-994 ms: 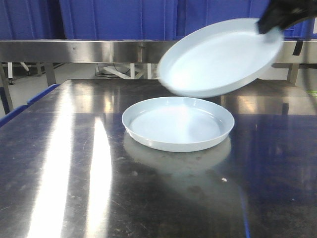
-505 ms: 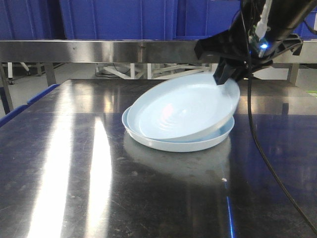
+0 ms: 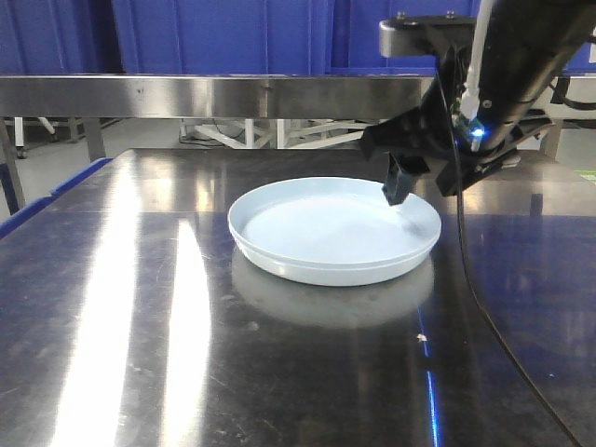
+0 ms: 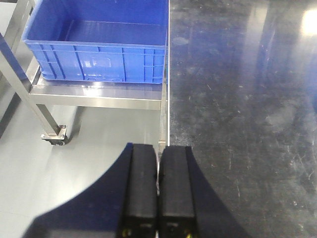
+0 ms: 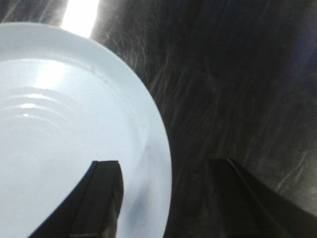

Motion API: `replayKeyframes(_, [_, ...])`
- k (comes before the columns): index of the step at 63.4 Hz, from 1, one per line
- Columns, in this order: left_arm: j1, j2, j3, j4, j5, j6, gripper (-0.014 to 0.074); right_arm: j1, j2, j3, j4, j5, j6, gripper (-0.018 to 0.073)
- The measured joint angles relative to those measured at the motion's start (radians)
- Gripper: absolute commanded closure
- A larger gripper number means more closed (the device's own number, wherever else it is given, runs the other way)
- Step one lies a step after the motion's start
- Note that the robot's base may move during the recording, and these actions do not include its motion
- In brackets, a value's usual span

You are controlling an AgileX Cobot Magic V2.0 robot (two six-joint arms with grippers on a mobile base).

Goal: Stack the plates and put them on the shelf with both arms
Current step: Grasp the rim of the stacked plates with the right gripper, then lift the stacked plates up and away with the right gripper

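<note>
We see the plates (image 3: pixel 331 233) nested at the middle of the table (image 3: pixel 140 307), hard to tell as two, our right gripper (image 5: pixel 163 166) spread astride their far rim, our left gripper (image 4: pixel 158 148) clenched empty over the table edge

Setting: industrial storeroom or workroom, not domestic. Evidence: dark, scratched steel tabletop (image 3: pixel 121 307), reflective, with bright overhead lighting mirrored in long streaks. Brushed stainless-steel racking (image 3: pixel 186 95) with a flat front rail stands behind the table. Large blue plastic crates (image 3: pixel 214 33) sit in a row on its tier. A further blue crate (image 4: pixel 94 54), open-topped and ribbed, rests on a low steel tier (image 4: pixel 94 96) beside the table edge. A steel upright ends in a small foot (image 4: pixel 53 135) on a plain grey floor (image 4: pixel 84 144).
</note>
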Motion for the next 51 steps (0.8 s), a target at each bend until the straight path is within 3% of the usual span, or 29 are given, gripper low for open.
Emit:
replayKeyframes(10, [0.0, 0.0, 0.0, 0.0, 0.0, 0.0, 0.051, 0.0, 0.03, 0.0, 0.0, 0.0, 0.0, 0.0209])
replayKeyframes(23, [0.0, 0.0, 0.0, 0.0, 0.0, 0.0, 0.051, 0.0, 0.032, 0.0, 0.0, -0.004, 0.0, 0.0549])
replayKeyframes(51, [0.0, 0.0, 0.0, 0.0, 0.0, 0.0, 0.051, 0.002, -0.064, -0.046, 0.009, -0.028, 0.005, 0.0531])
